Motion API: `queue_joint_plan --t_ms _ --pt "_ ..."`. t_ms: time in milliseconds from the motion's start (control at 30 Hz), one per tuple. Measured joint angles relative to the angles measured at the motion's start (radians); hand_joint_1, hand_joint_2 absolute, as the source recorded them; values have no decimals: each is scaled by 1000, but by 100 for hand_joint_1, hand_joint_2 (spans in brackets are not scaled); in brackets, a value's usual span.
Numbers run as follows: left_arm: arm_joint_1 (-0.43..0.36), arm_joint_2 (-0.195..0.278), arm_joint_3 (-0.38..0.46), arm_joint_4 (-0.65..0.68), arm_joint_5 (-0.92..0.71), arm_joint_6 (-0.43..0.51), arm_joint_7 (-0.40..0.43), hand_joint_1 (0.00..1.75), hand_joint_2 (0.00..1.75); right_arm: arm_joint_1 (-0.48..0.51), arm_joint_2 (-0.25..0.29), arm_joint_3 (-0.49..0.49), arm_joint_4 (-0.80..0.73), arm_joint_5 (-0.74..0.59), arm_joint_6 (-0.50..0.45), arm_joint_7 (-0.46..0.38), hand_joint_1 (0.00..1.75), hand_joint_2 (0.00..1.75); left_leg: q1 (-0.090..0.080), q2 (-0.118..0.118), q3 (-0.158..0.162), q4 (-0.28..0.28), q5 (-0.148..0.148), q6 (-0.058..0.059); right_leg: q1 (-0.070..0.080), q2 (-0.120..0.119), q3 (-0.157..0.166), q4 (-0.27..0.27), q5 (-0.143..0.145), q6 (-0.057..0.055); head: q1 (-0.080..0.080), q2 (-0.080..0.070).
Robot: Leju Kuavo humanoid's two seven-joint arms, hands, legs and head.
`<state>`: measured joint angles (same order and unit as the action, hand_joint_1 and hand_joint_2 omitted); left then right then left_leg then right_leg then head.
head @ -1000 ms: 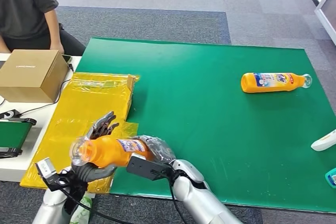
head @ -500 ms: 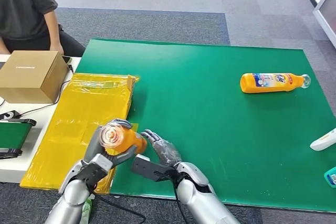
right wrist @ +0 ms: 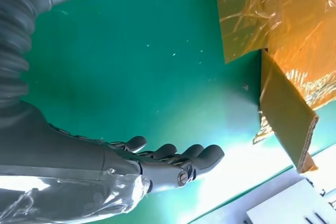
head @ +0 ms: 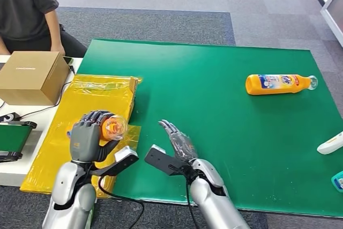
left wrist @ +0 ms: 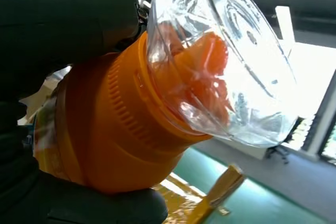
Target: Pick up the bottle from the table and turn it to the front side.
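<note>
Nearest the robot, the left hand point(head: 86, 139) wraps the orange plastic bottle with a clear domed cap point(head: 113, 127), lifted off the table above the crinkled yellow plastic sheet point(head: 68, 127); cap end pokes out of the fist toward the middle of the table, prob. so the body can be rotated in the grip to bring the label round. In the left wrist view the cap point(left wrist: 222, 61) and ribbed orange neck show close up, dark fingers point(left wrist: 67, 14) clamped over the body; label is mostly hidden under the hand, so which side faces front can't be told. The right hand point(head: 180, 144) hovers just above the green table mat point(head: 210, 132), fingers straight and apart, holding nothing, apart from the bottle, likely free to assist or take it. Farther off, a second orange bottle with a printed label point(head: 279, 83) lies on its side on the mat, well apart. At the left, a brown cardboard box point(head: 32, 76) sits on a white side table, a person in a dark shirt point(head: 24, 4) behind it, cut off by the frame. White and teal objects at the right edge are cropped; can't ID.
</note>
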<state>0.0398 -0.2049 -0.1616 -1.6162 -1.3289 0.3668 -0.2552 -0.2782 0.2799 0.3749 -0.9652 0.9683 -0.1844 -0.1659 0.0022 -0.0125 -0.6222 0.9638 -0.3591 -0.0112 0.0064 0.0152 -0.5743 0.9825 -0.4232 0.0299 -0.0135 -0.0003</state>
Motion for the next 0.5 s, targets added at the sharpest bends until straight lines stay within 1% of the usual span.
queue_joint_plan --t_ms 33,133,167,233,267,300,333,500 --pt "-3 0 1 6 -28 -9 31 175 175 3 -1 -5 -7 1 1 0 0 175 0 0 0 0 0 0 0 0 0 0 0 0 0 0" --pt "-15 0 4 31 -72 -45 84 174 175 13 -3 -17 -27 6 6 1 0 175 0 0 -1 0 0 0 0 0 -1 0 0 0 0 0" --pt "-21 1 5 42 -89 -75 106 161 175 16 -3 -21 -34 9 10 0 0 175 0 0 -1 0 0 0 0 0 -1 0 0 0 0 0" --pt "-38 5 4 74 -123 -138 150 76 175 21 -4 -29 -46 15 20 -4 0 175 0 0 -1 0 0 0 0 0 -1 0 0 0 0 0" --pt "-50 9 3 97 -138 -154 165 33 175 23 -4 -33 -51 17 26 -7 0 175 0 0 -1 0 0 0 0 0 -1 0 0 0 0 0" --pt "-63 14 2 125 -155 -157 175 3 175 24 -4 -37 -55 19 31 -12 0 175 0 0 -1 0 0 0 0 0 -1 0 0 0 0 0" --pt "-74 20 0 154 -171 -150 181 0 175 25 -4 -39 -57 20 36 -17 0 175 0 0 -1 0 0 0 0 0 -1 0 0 0 0 0" --pt "-97 49 -15 272 -201 -76 169 0 175 28 -5 -50 -59 17 40 -39 0 175 0 1 -1 0 -1 0 0 1 -1 0 0 0 0 0"
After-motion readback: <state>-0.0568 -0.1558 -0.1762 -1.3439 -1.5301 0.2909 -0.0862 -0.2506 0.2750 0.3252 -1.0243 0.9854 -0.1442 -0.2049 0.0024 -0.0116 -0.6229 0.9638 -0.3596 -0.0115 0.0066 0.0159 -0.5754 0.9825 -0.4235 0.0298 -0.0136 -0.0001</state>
